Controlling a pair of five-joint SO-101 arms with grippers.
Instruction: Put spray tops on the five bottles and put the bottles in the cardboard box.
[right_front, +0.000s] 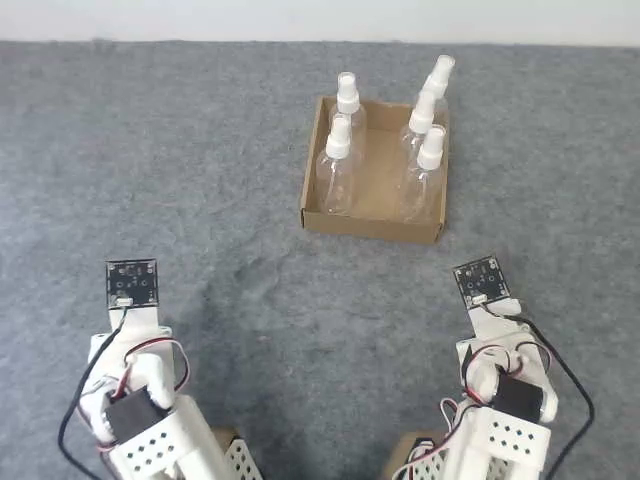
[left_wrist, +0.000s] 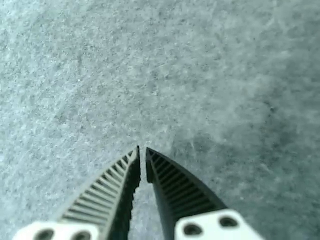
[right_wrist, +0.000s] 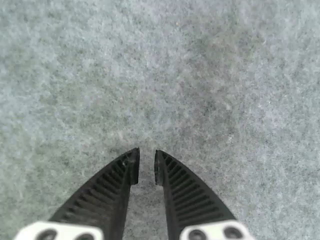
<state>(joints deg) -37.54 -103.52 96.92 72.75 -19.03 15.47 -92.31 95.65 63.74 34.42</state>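
The cardboard box (right_front: 372, 225) sits at the far middle of the grey carpet. Several clear bottles stand inside it, each with a white spray top, among them one at the back left (right_front: 347, 97), one at the front left (right_front: 336, 170) and one at the front right (right_front: 425, 175). The left arm (right_front: 135, 390) and right arm (right_front: 505, 385) are folded back at the near edge, well away from the box. My left gripper (left_wrist: 142, 150) is shut over bare carpet, holding nothing. My right gripper (right_wrist: 146, 152) is shut with a thin gap between the tips, also holding nothing.
Grey carpet (right_front: 200, 180) covers the whole table, with wide free room between the arms and the box. A pale wall strip (right_front: 300, 20) runs along the far edge.
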